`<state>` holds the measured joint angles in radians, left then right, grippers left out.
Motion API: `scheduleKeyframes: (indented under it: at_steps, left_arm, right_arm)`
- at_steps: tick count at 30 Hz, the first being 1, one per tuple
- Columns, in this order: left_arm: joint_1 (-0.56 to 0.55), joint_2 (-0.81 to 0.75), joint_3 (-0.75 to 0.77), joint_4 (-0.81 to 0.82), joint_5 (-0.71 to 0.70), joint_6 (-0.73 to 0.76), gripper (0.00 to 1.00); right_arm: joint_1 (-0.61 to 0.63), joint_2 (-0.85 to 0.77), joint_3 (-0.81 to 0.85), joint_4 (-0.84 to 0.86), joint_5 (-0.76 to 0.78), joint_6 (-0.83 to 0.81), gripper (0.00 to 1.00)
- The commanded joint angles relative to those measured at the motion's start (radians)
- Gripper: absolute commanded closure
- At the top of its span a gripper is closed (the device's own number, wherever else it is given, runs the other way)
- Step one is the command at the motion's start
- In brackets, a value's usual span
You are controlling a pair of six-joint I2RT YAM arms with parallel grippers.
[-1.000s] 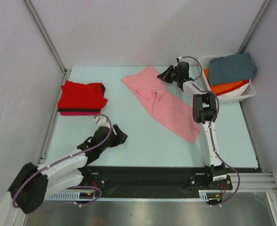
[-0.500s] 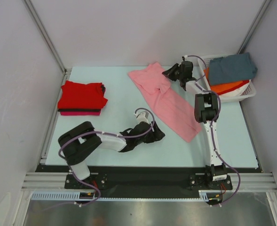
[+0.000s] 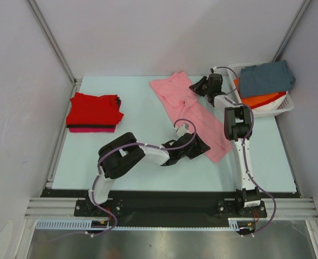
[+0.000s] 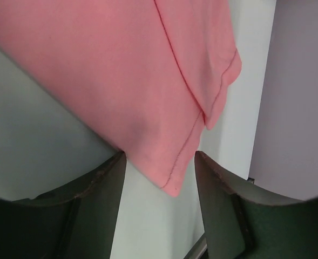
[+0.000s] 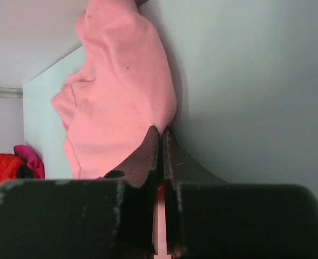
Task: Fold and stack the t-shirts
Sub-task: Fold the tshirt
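A light pink t-shirt lies stretched diagonally across the table's middle right. My right gripper is shut on its far edge; in the right wrist view the jaws pinch a bunched fold of the pink cloth. My left gripper is open at the shirt's near end. In the left wrist view the shirt's hemmed corner lies on the table between the two fingers, untouched. A folded red t-shirt lies on a magenta one at the left.
A white slotted basket stands at the back right, holding a slate grey-blue shirt over an orange one. The red and magenta stack shows small in the right wrist view. Grey walls enclose the table.
My left arm has swung from the table's left across to the pink shirt's near corner. My right gripper has pulled the shirt's far edge slightly right.
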<state>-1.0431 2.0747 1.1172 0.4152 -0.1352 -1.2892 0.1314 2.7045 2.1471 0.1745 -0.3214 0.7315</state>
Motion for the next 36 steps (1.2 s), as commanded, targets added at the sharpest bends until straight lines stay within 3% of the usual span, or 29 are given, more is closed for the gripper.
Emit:
scheduleKeyframes:
  at_steps: [1,8,17,21,23,27,36]
  left_arm:
    - [-0.015,0.047,0.036,-0.128,-0.02,-0.068,0.43]
    - [-0.017,0.076,0.069,-0.142,-0.067,-0.061,0.74]
    - [0.011,0.136,0.151,-0.194,-0.07,-0.045,0.78]
    - [0.012,0.122,0.178,-0.26,-0.082,0.011,1.0]
    - [0.012,0.095,0.162,-0.268,-0.098,0.03,1.0]
    - [0.02,-0.016,0.032,-0.248,-0.112,0.089,1.0]
    - [0.012,-0.312,-0.408,-0.095,0.072,0.127,1.0]
  right_arm:
    - [-0.007,-0.086,-0.013,0.068,0.03,-0.024,1.0]
    - [-0.012,-0.098,-0.044,0.103,0.027,-0.021,1.0]
    - [-0.013,-0.132,-0.107,0.151,0.025,-0.012,1.0]
    - [-0.015,-0.141,-0.115,0.155,0.027,-0.015,1.0]
    - [-0.016,-0.146,-0.116,0.151,0.033,-0.017,1.0]
    - [-0.018,-0.15,-0.115,0.138,0.059,-0.02,1.0]
    - [-0.024,-0.135,-0.11,0.123,0.09,0.016,1.0]
